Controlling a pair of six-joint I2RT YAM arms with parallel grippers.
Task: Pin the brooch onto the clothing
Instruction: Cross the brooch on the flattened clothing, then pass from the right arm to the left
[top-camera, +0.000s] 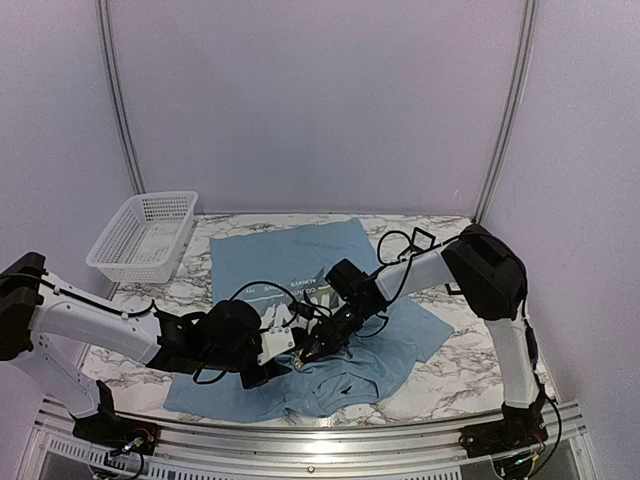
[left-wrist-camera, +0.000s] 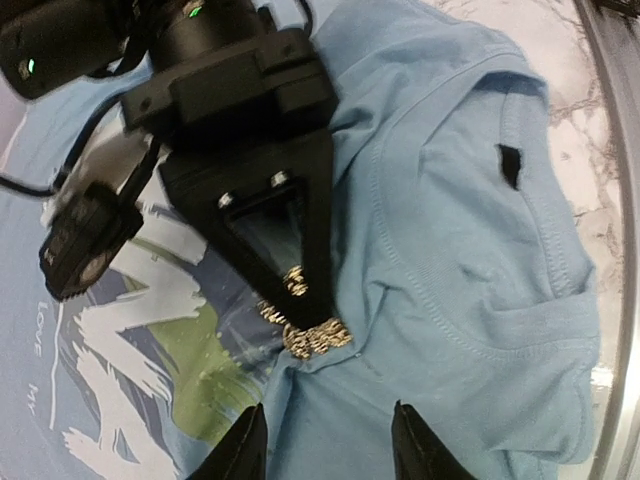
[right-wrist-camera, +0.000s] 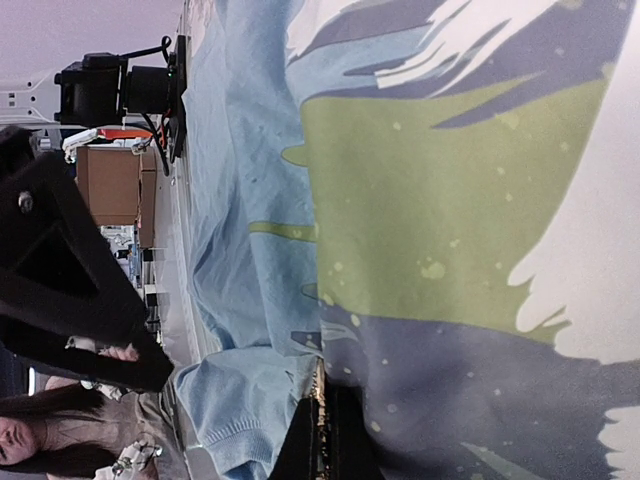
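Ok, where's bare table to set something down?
Bare marble lies between the basket and the shirt, and at the right front corner beside the shirt. Crowded at the shirt's near middle: left hand and right hand meet at the brooch.

Your table (top-camera: 445, 375) has a white marbled top. A light blue T-shirt (top-camera: 290, 255) lies across its middle, rumpled toward you. A white mesh basket (top-camera: 145, 235) sits at its far left corner.
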